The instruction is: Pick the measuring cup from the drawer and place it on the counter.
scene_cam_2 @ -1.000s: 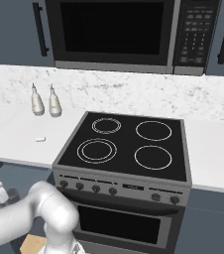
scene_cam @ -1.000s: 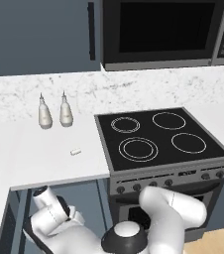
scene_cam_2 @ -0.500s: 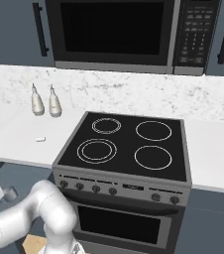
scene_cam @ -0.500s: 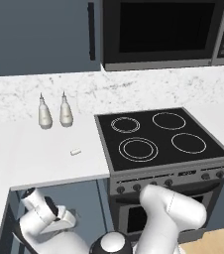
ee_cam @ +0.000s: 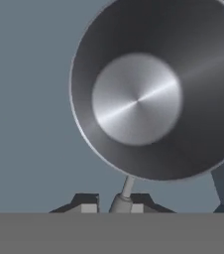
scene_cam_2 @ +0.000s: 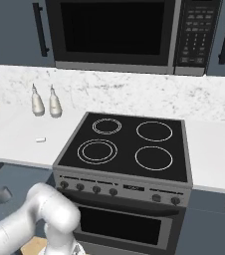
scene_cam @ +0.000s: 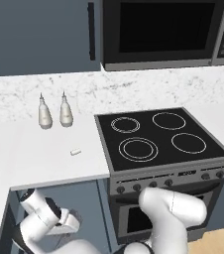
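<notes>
The measuring cup [ee_cam: 143,94] is a grey metal round cup seen from above, close under the hand. Its thin handle [ee_cam: 127,187] runs down between my gripper's [ee_cam: 113,207] two dark fingertips, which stand close together on it. The cup hangs over the blue-grey floor of the open drawer [ee_cam: 29,124]. In the right base view the cup [scene_cam_2: 4,193] shows small at the left edge, below the counter [scene_cam_2: 15,142]. In the left base view my hand [scene_cam: 64,222] reaches down into the drawer [scene_cam: 5,223] under the white counter [scene_cam: 44,158].
Two shaker bottles [scene_cam: 45,113] [scene_cam: 66,110] stand at the back of the counter, and a tiny white block [scene_cam: 75,152] lies near its front. The black stovetop [scene_cam: 158,139] sits to the right, with a microwave [scene_cam: 158,30] above it and the counter's front edge over the drawer.
The wrist has swung left and slightly down inside the drawer since a second ago. In the right base view the hand has drawn back out towards the left edge.
</notes>
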